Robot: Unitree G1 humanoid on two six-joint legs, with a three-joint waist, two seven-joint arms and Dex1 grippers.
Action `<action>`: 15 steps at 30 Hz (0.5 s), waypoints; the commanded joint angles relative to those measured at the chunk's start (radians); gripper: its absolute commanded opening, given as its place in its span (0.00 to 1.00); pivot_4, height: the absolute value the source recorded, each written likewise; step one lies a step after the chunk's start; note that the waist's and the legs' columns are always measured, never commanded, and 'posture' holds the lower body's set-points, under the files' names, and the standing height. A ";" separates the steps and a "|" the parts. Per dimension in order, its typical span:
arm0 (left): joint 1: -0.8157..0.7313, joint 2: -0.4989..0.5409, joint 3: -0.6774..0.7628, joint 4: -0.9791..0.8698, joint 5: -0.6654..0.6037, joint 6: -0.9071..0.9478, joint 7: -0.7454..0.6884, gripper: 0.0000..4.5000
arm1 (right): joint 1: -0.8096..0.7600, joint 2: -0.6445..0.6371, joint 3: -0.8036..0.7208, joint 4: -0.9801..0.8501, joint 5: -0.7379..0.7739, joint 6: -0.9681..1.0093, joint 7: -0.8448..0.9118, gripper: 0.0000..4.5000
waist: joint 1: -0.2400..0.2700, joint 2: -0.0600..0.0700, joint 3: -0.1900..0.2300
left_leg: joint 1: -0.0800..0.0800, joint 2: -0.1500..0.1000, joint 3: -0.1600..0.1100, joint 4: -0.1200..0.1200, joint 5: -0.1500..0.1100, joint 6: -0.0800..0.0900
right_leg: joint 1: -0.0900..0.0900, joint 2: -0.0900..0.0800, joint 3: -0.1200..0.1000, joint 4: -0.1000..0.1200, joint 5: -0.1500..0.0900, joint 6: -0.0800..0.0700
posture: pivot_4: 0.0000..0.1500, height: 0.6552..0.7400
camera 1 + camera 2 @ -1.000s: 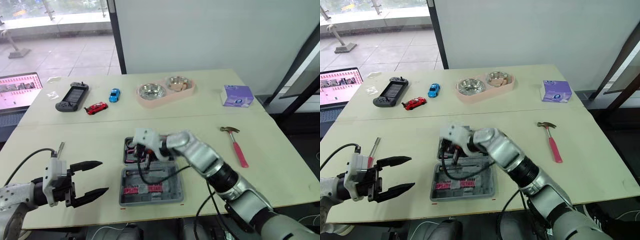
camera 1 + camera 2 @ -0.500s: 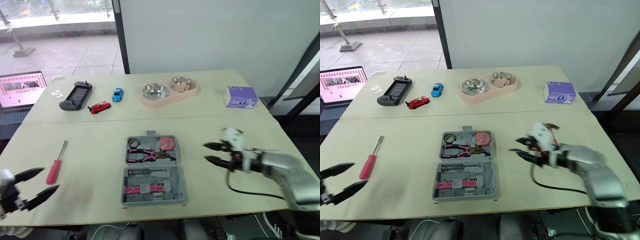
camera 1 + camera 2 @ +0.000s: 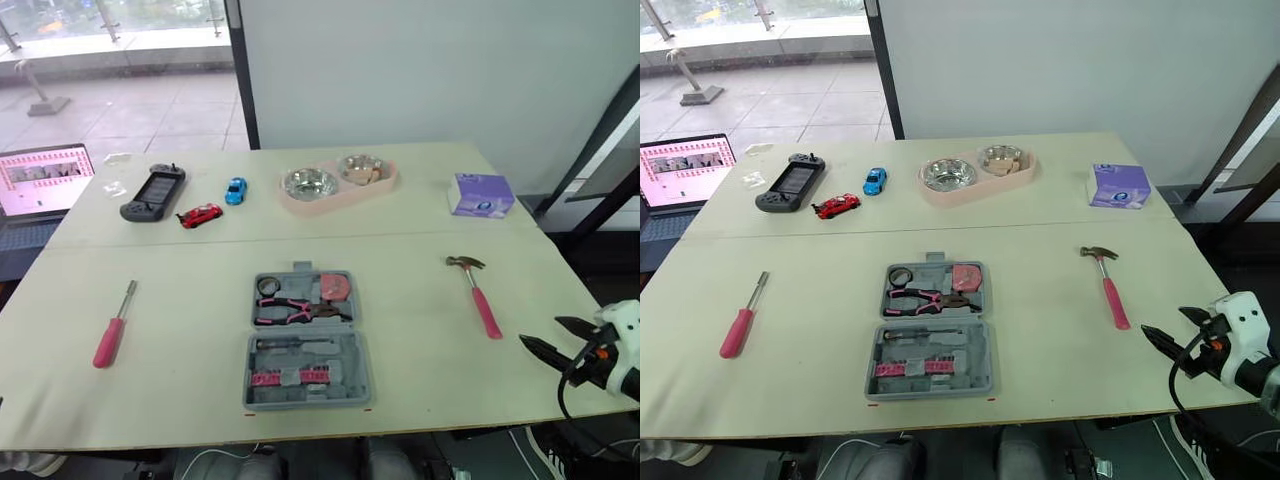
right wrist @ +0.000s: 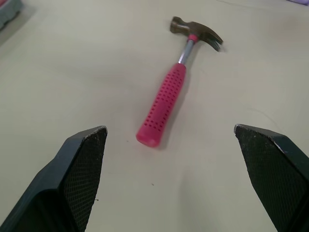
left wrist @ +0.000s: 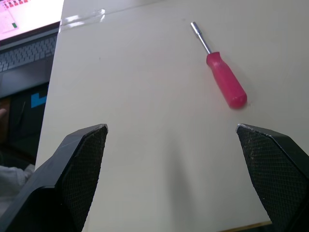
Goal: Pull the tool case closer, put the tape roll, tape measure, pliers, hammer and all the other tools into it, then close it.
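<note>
Treat the hammer (image 4: 181,82) as the next pick: flat on the desk (image 3: 180,380), well to the right of the open tool case (image 3: 350,380), head pointing away, pink handle pointing back toward the right gripper (image 4: 169,128). Go in with that gripper as found, fingers spread wide and holding nothing, near the desk's right front edge. Lower over the pink handle rather than the thin metal neck, turning the wrist to set one finger on each side. Close only once low enough to catch the handle's flanks, not its top. Grip nearer the head than the butt, probably, to stop the heavy end drooping in the lift. Carry across to a free recess in the case, hard to pick out from here, staying clear of the pliers (image 3: 295,312), tape roll (image 3: 266,286) and tape measure (image 3: 333,287) already seated in the far half. Reserve the left gripper (image 5: 170,128), likewise wide open and empty, for the screwdriver (image 5: 219,79) just ahead of it on the desk's left side.
</note>
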 commanded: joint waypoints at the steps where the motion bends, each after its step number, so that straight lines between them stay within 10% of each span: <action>1: -0.012 0.017 0.001 0.016 -0.002 -0.026 -0.007 1.00 | 0.000 0.010 -0.009 -0.008 0.019 -0.028 -0.020 0.99 | 0.000 0.000 0.000 | 0.000 0.000 0.000 0.000 0.000 0.000 | 0.000 0.000 0.000 0.000 0.000 0.000 | 1.00 0.95; 15: 0.041 -0.197 -0.265 -0.812 -0.084 0.226 0.051 1.00 | -0.045 0.132 0.165 -0.357 -0.029 0.283 -0.379 0.99 | 0.007 0.000 0.000 | 0.000 0.000 0.000 0.001 0.000 0.000 | 0.001 -0.001 0.001 0.000 0.002 0.002 | 1.00 0.95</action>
